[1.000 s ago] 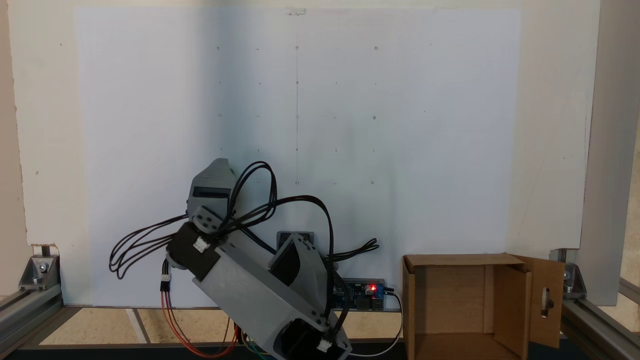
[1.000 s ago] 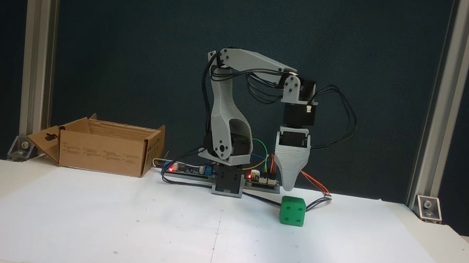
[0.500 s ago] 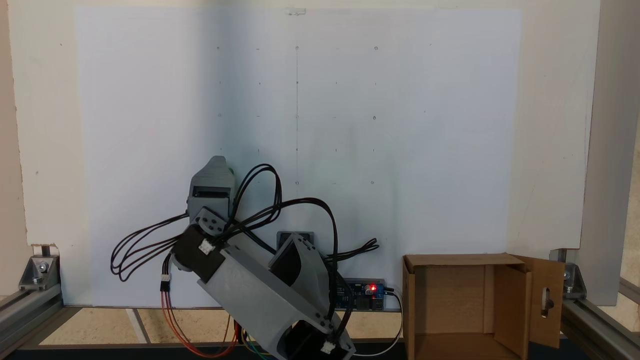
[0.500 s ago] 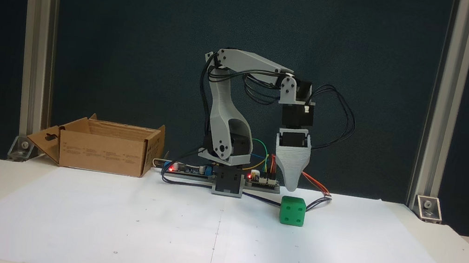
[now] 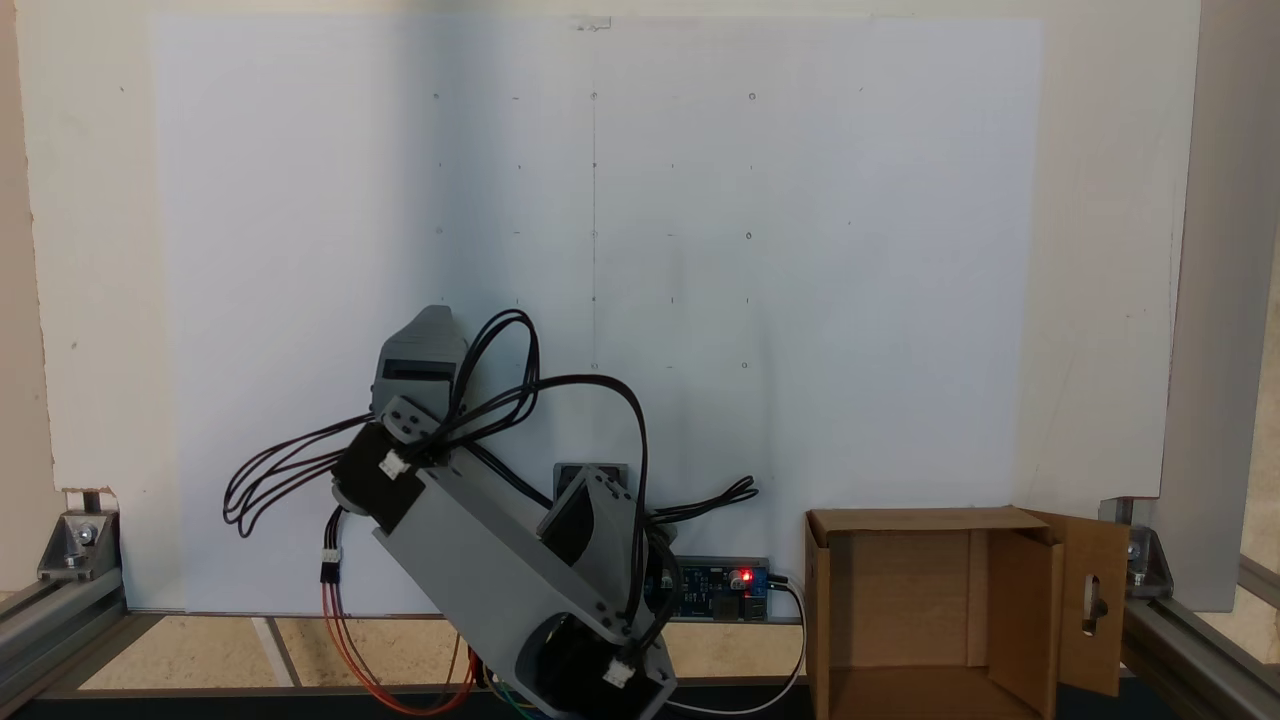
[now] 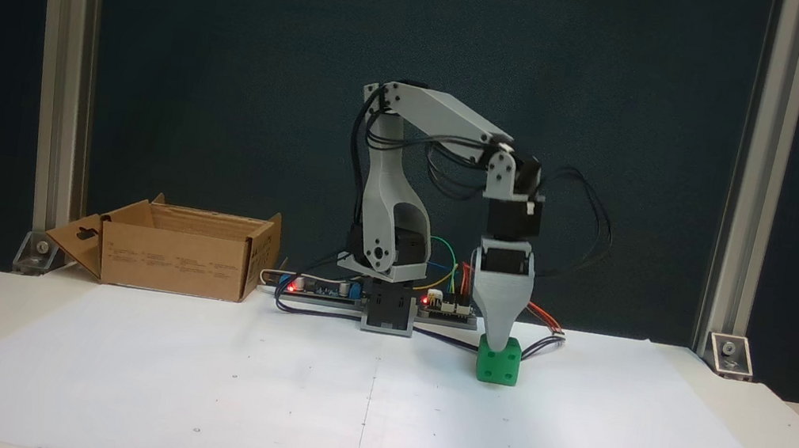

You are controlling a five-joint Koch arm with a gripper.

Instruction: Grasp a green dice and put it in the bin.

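Change since earlier frames: gripper (image 6: pixel 499 334) has come down from above the green dice (image 6: pixel 498 361) until its tip meets the die's top face; forearm now slopes downward; die and bin unmoved.
White paper sheet (image 6: pixel 370 412): covers most of the table, faint dot marks and a centre line; near half bare.
Green dice: on the paper, right of the centre line in the front-facing fixed view, close to the sheet's far edge; four pips on the face toward the camera; in the top-down fixed view it lies hidden under the gripper.
Gripper: pointing straight down, tapered grey tip directly over the die, touching or just overlapping its upper edge; jaws stand one behind the other, so the opening cannot be told, nor whether it has hold of the die; seen from above at (image 5: pixel 420 335).
Arm base (image 6: pixel 387 310): at the paper's far edge, on the centre line, just left of the die.
Circuit boards (image 6: pixel 446 308): beside the base, red lights lit, coloured wires running out.
Bin (image 6: pixel 177 249): open-topped, at the table's far left corner in the front-facing fixed view, well apart from the die; slotted flap folded outward; also at (image 5: pixel 900 600).
Backdrop: dark panel between two metal posts.
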